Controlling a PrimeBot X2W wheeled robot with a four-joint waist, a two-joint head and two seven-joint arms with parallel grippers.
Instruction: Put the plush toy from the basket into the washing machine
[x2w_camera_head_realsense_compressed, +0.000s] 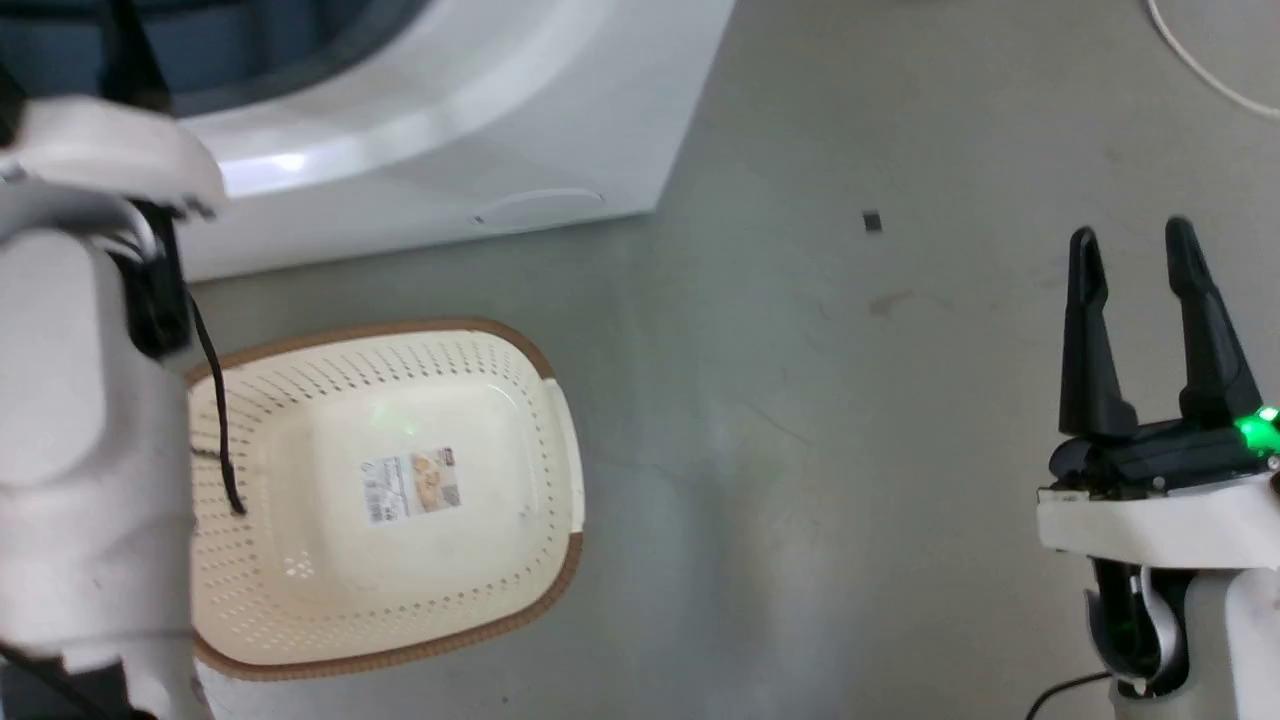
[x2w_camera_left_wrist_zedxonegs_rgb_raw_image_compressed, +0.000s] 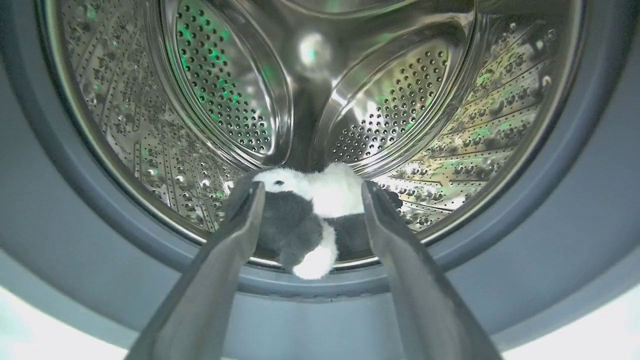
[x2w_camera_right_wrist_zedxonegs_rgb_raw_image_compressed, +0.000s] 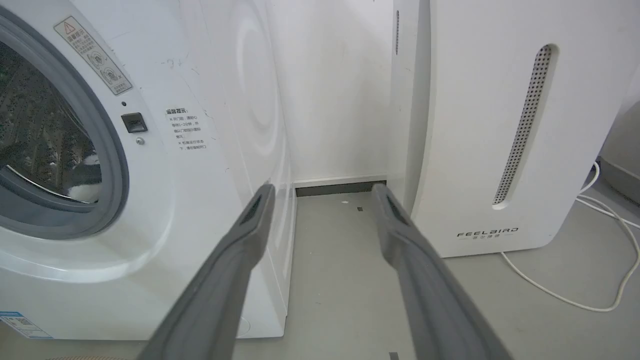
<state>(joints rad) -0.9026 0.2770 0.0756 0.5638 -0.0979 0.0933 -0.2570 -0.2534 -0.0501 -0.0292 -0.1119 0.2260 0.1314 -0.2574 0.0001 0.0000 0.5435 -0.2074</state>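
Panda in the drum: the plush toy (x2w_camera_left_wrist_zedxonegs_rgb_raw_image_compressed: 320, 215) lies low at the front of the washing machine's (x2w_camera_head_realsense_compressed: 420, 120) perforated steel drum (x2w_camera_left_wrist_zedxonegs_rgb_raw_image_compressed: 225, 100), just inside the grey gasket (x2w_camera_left_wrist_zedxonegs_rgb_raw_image_compressed: 75, 215), one white-tipped limb drooping toward the lip; the basket (x2w_camera_head_realsense_compressed: 545, 470) stands on the floor (x2w_camera_head_realsense_compressed: 850, 450) close before the machine, its paper label (x2w_camera_head_realsense_compressed: 412, 485) uncovered. Your left gripper (x2w_camera_left_wrist_zedxonegs_rgb_raw_image_compressed: 312, 186) is at the port with its jaws spread wide; the toy appears between the fingertips but seemingly beyond them, so it looks to have hold of nothing. Your right gripper (x2w_camera_head_realsense_compressed: 1132, 232) is likewise spread wide and carries nothing, over bare floor well to the side. Should you need to nudge or retake the toy, expect it to be light, soft and squashy, with nothing to break; the fur will likely give and slide under narrow fingers, so the thick body where white meets black looks the surest place to pinch, rather than a limb that would stretch and leave the rest dangling. The left wrist view is where you read the drum's inside and how the toy lies; the head view, with the pale left forearm (x2w_camera_head_realsense_compressed: 70, 400) across its side, gives you instead the basket's bottom with nothing in it; the right wrist view offers the machine's front from the side, a scrap of black and white fur behind the gasket, and the white FEELBIRD appliance (x2w_camera_right_wrist_zedxonegs_rgb_raw_image_compressed: 500, 125) beside it with a cable (x2w_camera_right_wrist_zedxonegs_rgb_raw_image_compressed: 575, 300) on the floor.
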